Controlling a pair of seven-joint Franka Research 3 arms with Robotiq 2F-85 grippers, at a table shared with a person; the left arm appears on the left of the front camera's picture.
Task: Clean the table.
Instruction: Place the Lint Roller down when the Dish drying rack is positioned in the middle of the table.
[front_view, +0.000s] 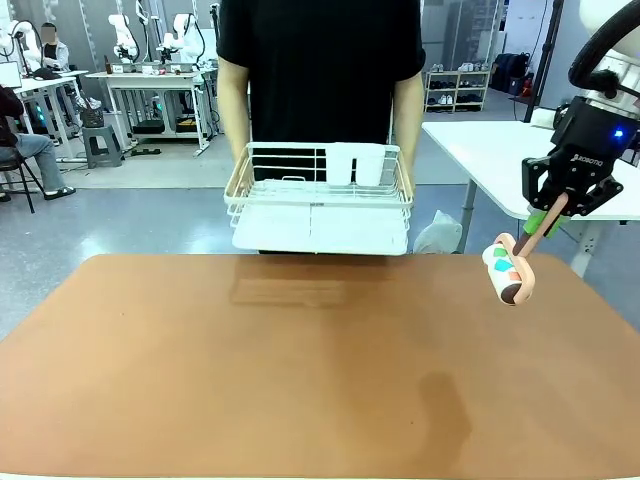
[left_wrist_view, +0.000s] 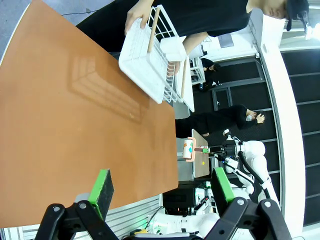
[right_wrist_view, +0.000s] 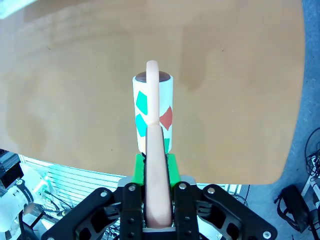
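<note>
The reddish-brown table (front_view: 200, 380) spreads across the front view. Above its right far corner my right gripper (front_view: 552, 215) is shut on the pink handle of a lint roller (front_view: 508, 270), whose white roll with green and red patches hangs clear of the top. In the right wrist view the roller (right_wrist_view: 152, 112) points away from the gripper (right_wrist_view: 155, 170) over the table (right_wrist_view: 75, 75). My left gripper (left_wrist_view: 160, 182) is open with nothing between its green pads, off the edge of the table (left_wrist_view: 60, 115); the roller (left_wrist_view: 188, 148) shows far off.
A person in a black shirt stands at the far side, holding a white wire dish rack (front_view: 318, 200) just above the table's far edge. A white-topped table (front_view: 500, 150) stands behind at the right. A darker patch (front_view: 445, 400) marks the tabletop at front right.
</note>
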